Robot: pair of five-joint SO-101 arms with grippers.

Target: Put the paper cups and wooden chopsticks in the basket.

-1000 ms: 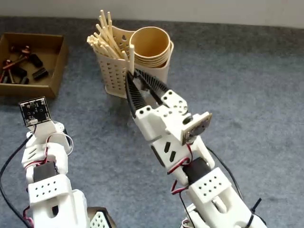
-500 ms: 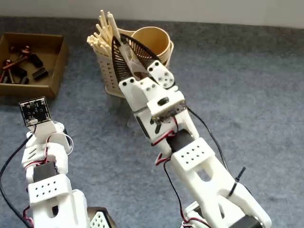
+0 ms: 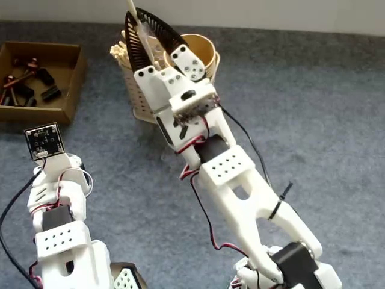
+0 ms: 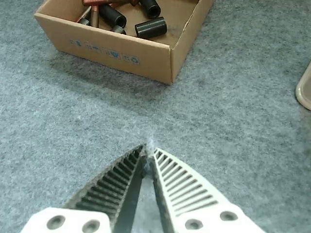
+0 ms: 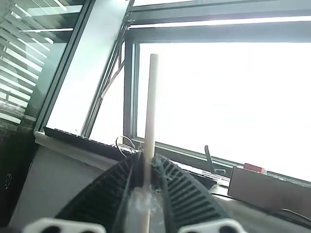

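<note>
My right gripper [image 3: 133,14] is raised over the cream perforated basket [image 3: 143,103] at the far side of the carpet, shut on one wooden chopstick [image 3: 139,27]. In the right wrist view the chopstick [image 5: 151,107] stands up from between the closed fingers of the right gripper [image 5: 147,164], pointing toward a window. Several chopsticks [image 3: 120,50] lean in the basket, and a stack of paper cups [image 3: 201,49] sits in its right side. My left gripper [image 4: 147,154] is shut on nothing, low over the carpet at the near left.
A cardboard box [image 3: 66,90] with dark cylindrical parts sits at the far left, close ahead of the left gripper in the left wrist view [image 4: 121,46]. The basket's edge [image 4: 305,90] shows there too. Bare grey carpet [image 3: 313,102] lies to the right.
My right arm has risen and swung toward the far left, carrying the chopstick from in front of the basket to above it, pointing up. The left arm has kept still.
</note>
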